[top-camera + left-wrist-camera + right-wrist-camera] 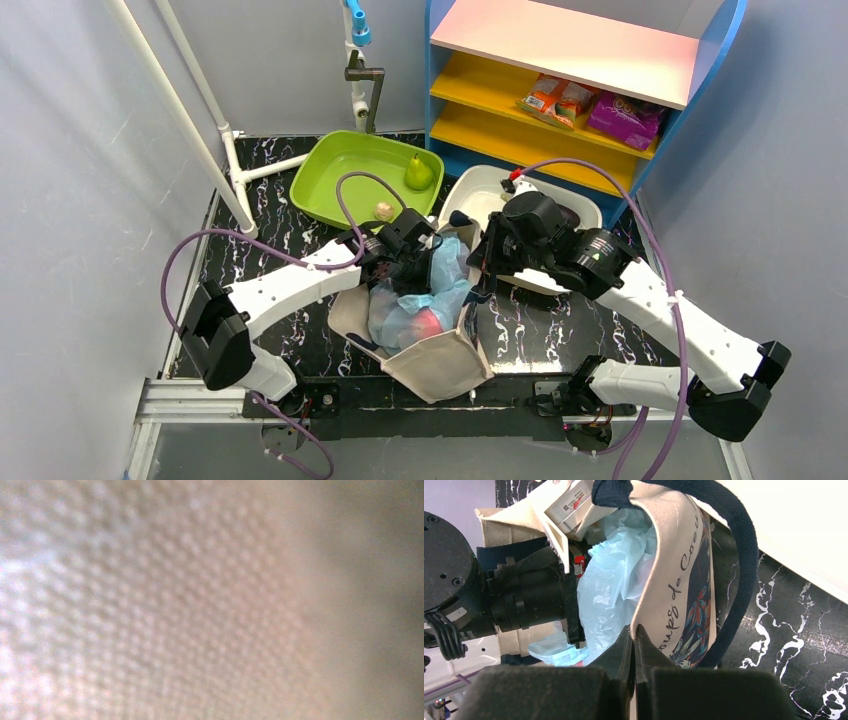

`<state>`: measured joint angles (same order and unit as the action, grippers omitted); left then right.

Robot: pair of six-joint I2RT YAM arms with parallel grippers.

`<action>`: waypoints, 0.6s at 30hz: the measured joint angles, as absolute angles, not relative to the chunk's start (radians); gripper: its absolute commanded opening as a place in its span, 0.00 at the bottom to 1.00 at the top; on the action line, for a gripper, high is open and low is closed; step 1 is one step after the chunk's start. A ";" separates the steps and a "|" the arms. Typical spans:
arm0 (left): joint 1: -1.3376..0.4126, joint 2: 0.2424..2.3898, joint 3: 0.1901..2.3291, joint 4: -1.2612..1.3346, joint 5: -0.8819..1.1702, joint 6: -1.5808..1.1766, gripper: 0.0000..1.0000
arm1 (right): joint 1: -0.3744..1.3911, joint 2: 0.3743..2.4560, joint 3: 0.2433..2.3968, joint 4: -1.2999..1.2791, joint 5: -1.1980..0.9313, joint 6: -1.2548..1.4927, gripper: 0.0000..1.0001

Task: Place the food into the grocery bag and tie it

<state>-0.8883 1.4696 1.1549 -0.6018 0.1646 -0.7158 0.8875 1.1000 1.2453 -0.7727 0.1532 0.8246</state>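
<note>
Right pincer [634, 630] was clamped on the canvas tote [676, 555] rim. Left pincer [406, 270] sat inside the tote, open or closed can't tell. Light-blue grocery bag [447, 275] lay in the tote with red food [428, 322] inside; pear [418, 173] in green tray [330, 180] behind.

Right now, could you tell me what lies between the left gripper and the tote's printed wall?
The light-blue grocery bag fills that stretch, from the left gripper to the tote wall, as the right wrist view shows.
</note>
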 measured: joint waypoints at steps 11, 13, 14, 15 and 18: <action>-0.920 1.380 1.314 -0.959 0.057 -0.696 0.61 | 0.892 1.061 1.243 -0.773 0.147 0.830 0.01; -0.920 1.356 1.369 -1.025 0.044 -0.692 0.74 | 0.892 1.051 1.231 -0.763 0.147 0.834 0.01; -0.920 1.345 1.397 -1.052 0.036 -0.688 0.85 | 0.892 1.048 1.227 -0.760 0.147 0.834 0.01; -0.921 1.335 1.423 -1.077 0.030 -0.685 0.92 | 0.892 1.048 1.226 -0.760 0.148 0.835 0.01; -0.923 1.309 1.502 -1.162 0.000 -0.681 0.98 | 0.892 1.047 1.223 -0.758 0.150 0.836 0.01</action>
